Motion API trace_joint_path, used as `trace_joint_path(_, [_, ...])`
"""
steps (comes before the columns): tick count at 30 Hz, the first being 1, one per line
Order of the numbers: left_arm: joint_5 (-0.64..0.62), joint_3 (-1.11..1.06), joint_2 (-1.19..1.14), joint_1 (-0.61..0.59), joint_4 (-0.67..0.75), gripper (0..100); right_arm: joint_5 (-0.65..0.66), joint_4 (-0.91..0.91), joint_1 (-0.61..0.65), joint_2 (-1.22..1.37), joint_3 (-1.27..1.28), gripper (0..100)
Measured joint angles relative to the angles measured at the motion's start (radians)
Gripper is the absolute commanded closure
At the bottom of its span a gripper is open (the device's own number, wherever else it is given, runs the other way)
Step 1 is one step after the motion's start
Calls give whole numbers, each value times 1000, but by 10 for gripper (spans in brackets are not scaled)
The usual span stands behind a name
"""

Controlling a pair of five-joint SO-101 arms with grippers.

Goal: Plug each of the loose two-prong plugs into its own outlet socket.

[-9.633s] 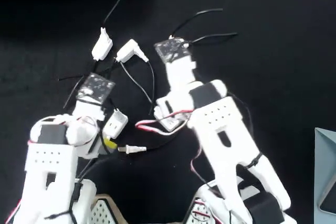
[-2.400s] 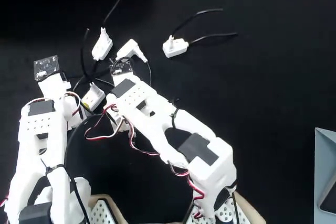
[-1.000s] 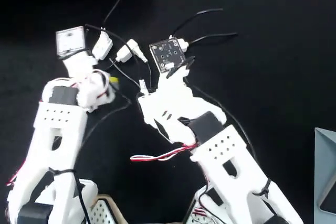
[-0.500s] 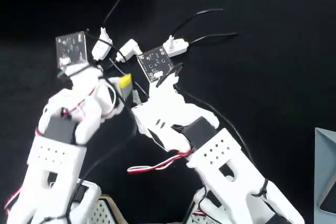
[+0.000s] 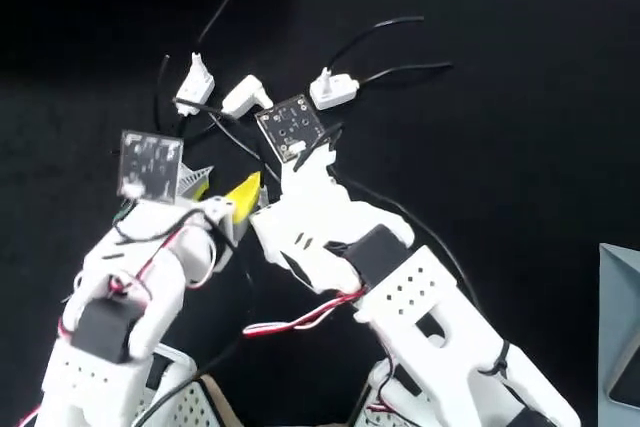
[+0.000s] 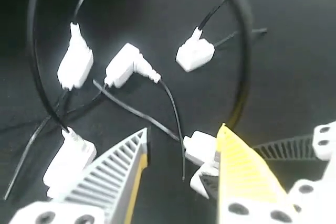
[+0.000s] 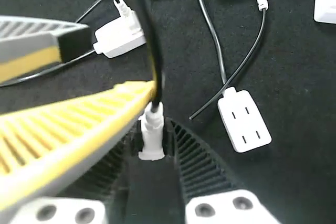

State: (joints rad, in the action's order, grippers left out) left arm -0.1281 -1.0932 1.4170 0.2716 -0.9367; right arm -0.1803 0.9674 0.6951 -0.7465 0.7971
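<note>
From above, the black tabletop [image 5: 540,147] carries 3 white connectors in a row at its far side, the first [image 5: 195,84], the second [image 5: 246,96] and the third [image 5: 334,89], each trailing a thin black lead. The left arm [image 5: 110,327] and the right arm [image 5: 420,297] meet just in front of them, and the left claw [image 5: 222,187] shows its yellow finger right against the right arm's front end. In the left wrist view, that claw stands partly open above the tabletop, 1 grey ribbed finger and 1 yellow one spread apart, with a small white plug [image 6: 201,148] low between them, nearer the yellow one. A thick black cord [image 6: 242,77] loops past overhead. In the right wrist view, the right claw [image 7: 152,129] is clamped on that plug, its black ribbed fingers pressing both sides, the cord rising from the plug's top. The yellow finger crosses in front and touches the cord just above the plug. An outlet socket [image 7: 244,120] lies flat nearby, slots up, apart from the plug.
</note>
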Motion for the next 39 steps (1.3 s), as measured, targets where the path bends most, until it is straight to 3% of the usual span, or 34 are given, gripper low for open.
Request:
trace_joint_path(5, [3, -44, 115, -5, -3, 782, 0, 0, 0, 0, 2, 987])
trace_joint_path(9, [6, -46, 137, -84, 0, 782, 0, -2, -6, 0, 8, 987])
trace_joint_path(16, [8, -44, 21, -210, 38, 786, 0, -2, -184, 0, 8, 987])
trace_joint_path(26, [146, 207, -560, -216, 38, 783, 0, -2, -506, 0, -31, 987])
trace_joint_path(33, [310, 456, -1039, -216, 40, 783, 0, -2, -539, 0, -35, 987])
trace_joint_path(39, [299, 681, -1384, -203, 46, 783, 0, -2, -539, 0, -35, 987])
